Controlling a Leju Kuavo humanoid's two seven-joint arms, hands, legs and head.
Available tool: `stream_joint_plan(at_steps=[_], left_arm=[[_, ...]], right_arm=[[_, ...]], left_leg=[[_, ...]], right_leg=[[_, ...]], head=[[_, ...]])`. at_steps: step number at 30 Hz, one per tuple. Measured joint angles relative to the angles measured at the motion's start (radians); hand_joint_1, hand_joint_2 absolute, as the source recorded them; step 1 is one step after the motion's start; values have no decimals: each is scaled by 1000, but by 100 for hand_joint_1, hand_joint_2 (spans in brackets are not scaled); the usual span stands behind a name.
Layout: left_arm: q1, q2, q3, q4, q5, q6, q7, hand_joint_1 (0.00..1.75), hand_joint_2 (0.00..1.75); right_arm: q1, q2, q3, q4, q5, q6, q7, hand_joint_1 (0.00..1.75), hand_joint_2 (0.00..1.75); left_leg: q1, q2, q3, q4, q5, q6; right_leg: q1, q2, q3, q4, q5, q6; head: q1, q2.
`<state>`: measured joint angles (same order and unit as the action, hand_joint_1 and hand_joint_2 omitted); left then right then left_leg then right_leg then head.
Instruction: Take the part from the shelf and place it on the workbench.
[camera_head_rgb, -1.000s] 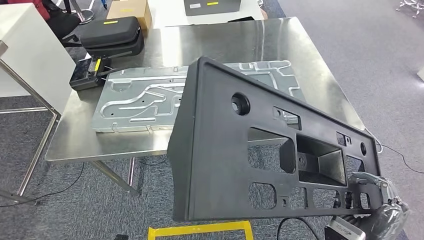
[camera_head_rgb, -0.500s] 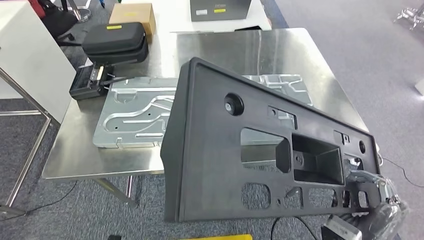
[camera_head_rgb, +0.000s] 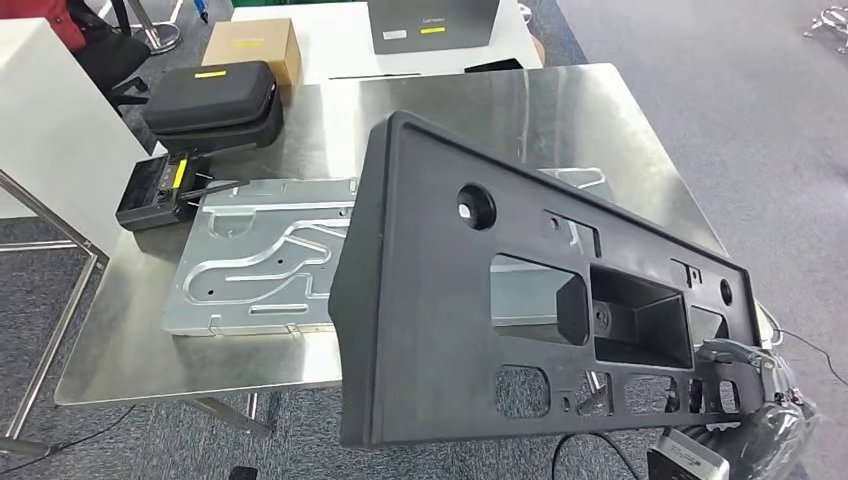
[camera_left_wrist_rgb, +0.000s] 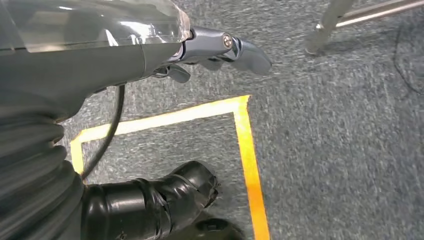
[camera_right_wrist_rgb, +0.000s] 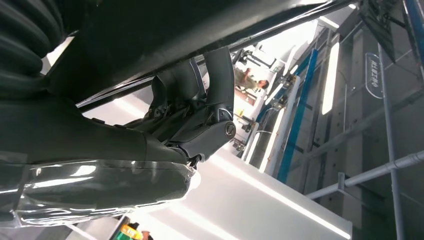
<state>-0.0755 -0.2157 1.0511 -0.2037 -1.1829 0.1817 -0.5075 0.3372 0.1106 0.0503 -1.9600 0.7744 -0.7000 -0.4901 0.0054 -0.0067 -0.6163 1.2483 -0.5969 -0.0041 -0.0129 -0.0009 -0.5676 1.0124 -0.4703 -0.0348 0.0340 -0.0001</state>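
Head view shows the large black moulded plastic panel with cut-out windows and a recessed box (camera_head_rgb: 520, 300) held tilted in the air at the near edge of the brushed stainless-steel workbench (camera_head_rgb: 480, 100), its far corner overhanging the bench and its near edge hanging over grey carpet. The right hand (camera_head_rgb: 745, 385) grips the panel at its near right corner, fingers hooked through the small openings there; the right wrist view confirms fingers (camera_right_wrist_rgb: 200, 115) wrapped on a dark edge. The left hand (camera_left_wrist_rgb: 220, 47) hangs over the carpet, holding nothing, fingers loosely extended. On the bench lie a stamped silver sheet-metal plate (camera_head_rgb: 260, 260), a black zip case (camera_head_rgb: 210, 95) and a small black device with a yellow stripe (camera_head_rgb: 160, 190) at far left. Judgement: the panel appears rigid, thin-walled and fairly light but broad, so a one-corner hold gives strong leverage and risk of twisting or slipping. The rim and window edges offer the firmest purchase; a second hold on the left edge would steady it.
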Motion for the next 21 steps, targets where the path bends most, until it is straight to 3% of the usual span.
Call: stream_joint_plan(at_steps=[2, 3, 5, 7, 11, 13, 15, 17, 18, 20, 21], left_arm=[[3, 0, 0, 0, 0, 0, 0, 0, 175], [4, 1, 0, 0, 0, 0, 1, 0, 175], [6, 2, 0, 0, 0, 0, 1, 0, 175], [5, 3, 0, 0, 1, 0, 1, 0, 175], [5, 3, 0, 0, 3, 0, 0, 0, 175], [3, 3, 0, 0, 3, 0, 0, 0, 175], [1, 4, 0, 0, 4, 9, 5, 0, 175], [2, 3, 0, 0, 5, 33, 21, 0, 175], [2, 3, 0, 0, 6, 44, 29, 0, 175], [1, 2, 1, 0, 2, 51, 34, 0, 175], [0, 1, 1, 0, 1, 49, 34, 0, 175]], right_arm=[[-1, 0, 0, 0, -1, 0, 0, 175, 175], [-1, 0, 0, 1, -1, 0, 0, 175, 175], [-2, 0, 0, 1, -2, 0, 0, 175, 175], [-5, 0, 1, 2, -3, 0, 0, 175, 175], [-8, 0, 1, 3, -3, 0, -1, 175, 175], [-12, 0, 1, 3, -3, 0, -2, 175, 175], [-13, -1, 1, 3, -3, 0, -8, 175, 175], [-14, -1, 1, 4, 3, 0, -20, 175, 175], [-17, -1, 1, 4, 9, 0, -25, 175, 175], [-25, -1, 1, 4, 21, 0, -27, 175, 175], [-29, -2, 1, 4, 26, 0, -26, 175, 175]], left_leg=[[6, 0, -48, 33, -25, -5], [8, 1, -50, 3, -5, -6], [8, 2, -25, -120, 93, -3], [3, 3, -5, -207, 150, 7], [1, 2, 17, -231, 157, 35], [2, 1, 36, -240, 153, 48], [-3, 0, 46, -240, 144, 57], [-9, -1, 57, -239, 133, 61], [-11, -2, 64, -238, 127, 61], [-16, -3, 80, -238, 113, 61], [-17, -4, 87, -237, 107, 59]], right_leg=[[-2, 2, 22, 0, -17, 2], [-3, 4, 36, 0, -27, 5], [-5, 4, 60, 0, -46, 12], [-5, 5, 74, 1, -63, 25], [-4, 6, 83, 25, -71, 50], [-6, 5, 44, 100, -94, 56], [-7, 5, -32, 217, -143, 59], [-5, 5, -90, 273, -164, 58], [-3, 5, -96, 254, -144, 54], [6, 5, -69, 141, -53, 37], [12, 4, -55, 87, -24, 27]], head=[[0, 0], [0, 0], [0, 0], [0, 0], [1, 0], [1, 0], [1, 0], [1, 0], [1, 0], [2, 0], [1, 0]])
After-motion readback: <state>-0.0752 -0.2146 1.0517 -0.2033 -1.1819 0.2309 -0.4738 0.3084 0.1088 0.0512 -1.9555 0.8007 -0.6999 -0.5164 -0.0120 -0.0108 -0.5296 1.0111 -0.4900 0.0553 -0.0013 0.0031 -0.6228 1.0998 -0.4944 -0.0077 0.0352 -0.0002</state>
